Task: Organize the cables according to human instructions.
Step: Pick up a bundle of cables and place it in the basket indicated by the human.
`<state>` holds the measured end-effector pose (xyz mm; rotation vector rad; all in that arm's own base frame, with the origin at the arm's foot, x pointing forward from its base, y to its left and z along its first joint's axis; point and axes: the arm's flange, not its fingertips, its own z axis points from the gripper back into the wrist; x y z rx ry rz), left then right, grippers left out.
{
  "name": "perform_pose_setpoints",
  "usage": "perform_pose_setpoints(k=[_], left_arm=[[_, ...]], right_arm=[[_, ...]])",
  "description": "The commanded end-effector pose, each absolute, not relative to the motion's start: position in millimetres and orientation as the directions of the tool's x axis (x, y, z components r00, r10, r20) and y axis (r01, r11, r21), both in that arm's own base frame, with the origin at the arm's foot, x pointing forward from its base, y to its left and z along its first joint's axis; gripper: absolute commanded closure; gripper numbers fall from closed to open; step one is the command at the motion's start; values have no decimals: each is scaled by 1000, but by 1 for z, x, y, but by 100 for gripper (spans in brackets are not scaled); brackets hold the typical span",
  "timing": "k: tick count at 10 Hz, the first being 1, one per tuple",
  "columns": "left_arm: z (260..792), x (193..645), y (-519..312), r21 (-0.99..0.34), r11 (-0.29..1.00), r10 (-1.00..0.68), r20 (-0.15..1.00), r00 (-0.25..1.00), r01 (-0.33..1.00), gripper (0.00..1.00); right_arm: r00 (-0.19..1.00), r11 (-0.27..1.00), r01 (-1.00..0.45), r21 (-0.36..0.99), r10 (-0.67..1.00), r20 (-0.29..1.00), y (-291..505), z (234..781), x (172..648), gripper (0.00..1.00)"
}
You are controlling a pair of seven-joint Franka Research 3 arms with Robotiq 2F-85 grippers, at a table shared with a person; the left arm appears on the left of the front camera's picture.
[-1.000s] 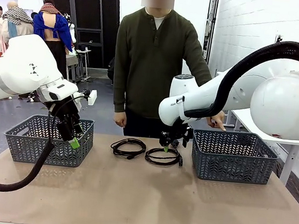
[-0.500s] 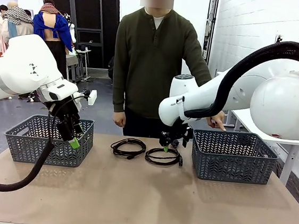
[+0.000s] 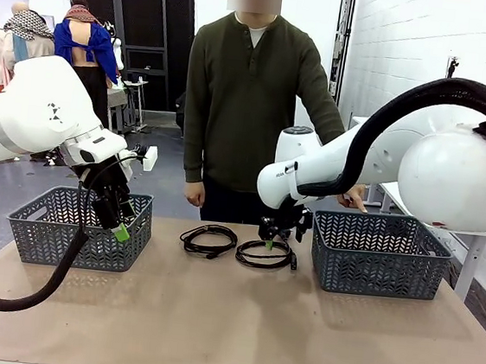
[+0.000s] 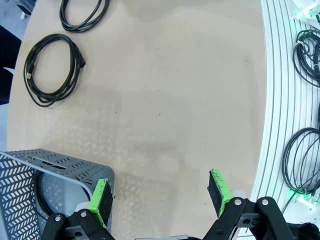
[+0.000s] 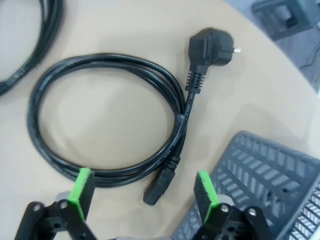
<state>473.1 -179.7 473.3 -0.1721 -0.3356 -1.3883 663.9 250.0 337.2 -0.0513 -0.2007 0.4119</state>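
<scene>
Left basket [image 3: 54,240], right basket [image 3: 373,270], cables [image 3: 209,252] between

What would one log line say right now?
right tool open over coiled cable | left tool open by left basket | person's hand behind right basket

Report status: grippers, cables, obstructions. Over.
Left gripper open, empty, by left basket. Right gripper open, over right cable coil. Second coil loose beside it. Right basket close beside that gripper.

Front camera facing person [image 3: 247,104] across table [image 3: 228,320]; wrist cameras looking down, right closest, all sharing cables [image 5: 181,118]
</scene>
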Motion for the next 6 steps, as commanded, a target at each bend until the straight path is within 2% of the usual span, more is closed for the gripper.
perform_pose_setpoints(k=[1,6], left_arm=[[474,472,-179,78,180,-932,331,145,981,0],[474,472,-179,78,180,-932,331,145,981,0]], right_arm=[[910,931,-347,-118,364,196,256,331,675,0],[926,945,-296,-138,319,204,255,320,690,0]])
